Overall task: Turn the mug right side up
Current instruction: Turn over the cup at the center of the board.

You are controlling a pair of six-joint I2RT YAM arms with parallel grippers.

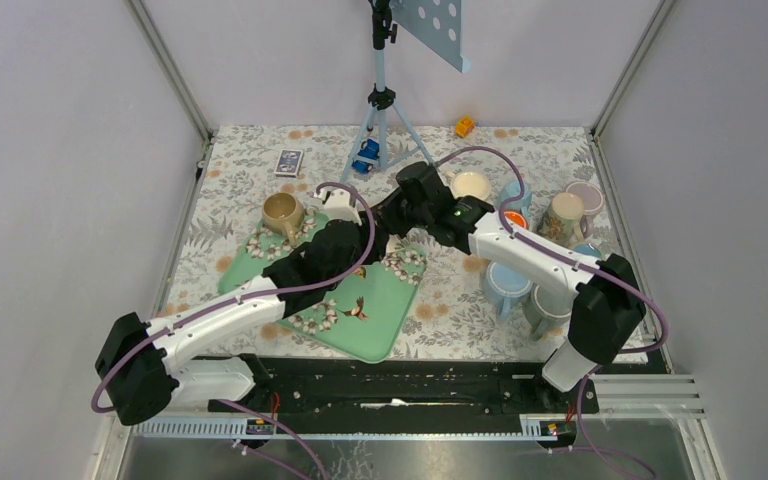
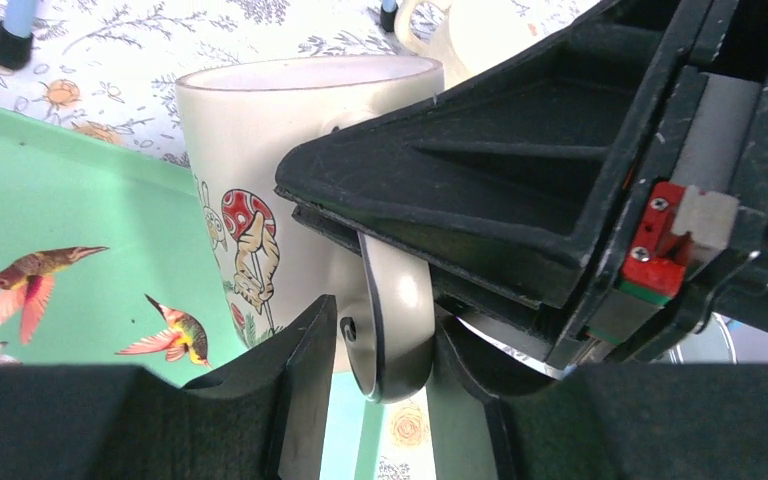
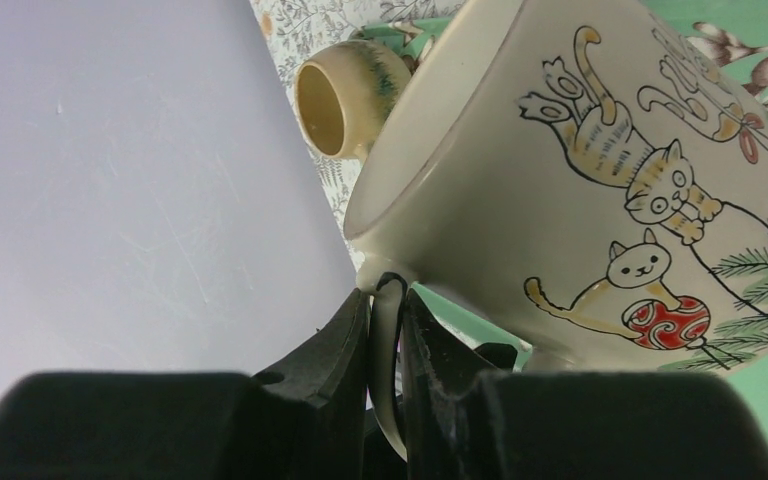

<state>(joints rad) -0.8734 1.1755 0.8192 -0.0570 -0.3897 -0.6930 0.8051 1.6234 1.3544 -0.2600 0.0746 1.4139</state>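
Handle (image 2: 395, 320) of the cream cat mug (image 3: 560, 150) sits pinched just once, left fingers (image 2: 300, 350) still closing around its curled end and right fingers (image 3: 345, 340) clamped near the rim.

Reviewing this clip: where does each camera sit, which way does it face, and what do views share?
Top external: above and behind the bases, looking down on the table; left arm and right arm show whole, meeting over the tray.
Right wrist: on the right arm, looking along the right gripper, which pinches the cream mug by its handle; its fingers show.
Left wrist: on the left arm, looking along the left gripper at that handle; its fingers and the right gripper show.
Shared: both wrist views show the cream mug and tray.
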